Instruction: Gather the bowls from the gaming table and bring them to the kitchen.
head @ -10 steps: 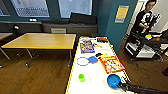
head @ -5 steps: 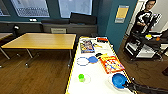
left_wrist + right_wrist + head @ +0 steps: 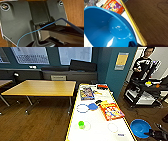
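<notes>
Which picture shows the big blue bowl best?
The right wrist view: the blue bowl is close up, inside showing. The head view shows it small, past the white table's yellow edge, by the right gripper. The left wrist view shows robot parts and floor.

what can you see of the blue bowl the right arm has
The blue bowl is bright, glossy, plastic-looking, round and shallow with a flat circular bottom. It looks empty. It sits past the gaming table's yellow rim, over the wooden floor, tilted, with the right pincer dark at its rim.
</notes>
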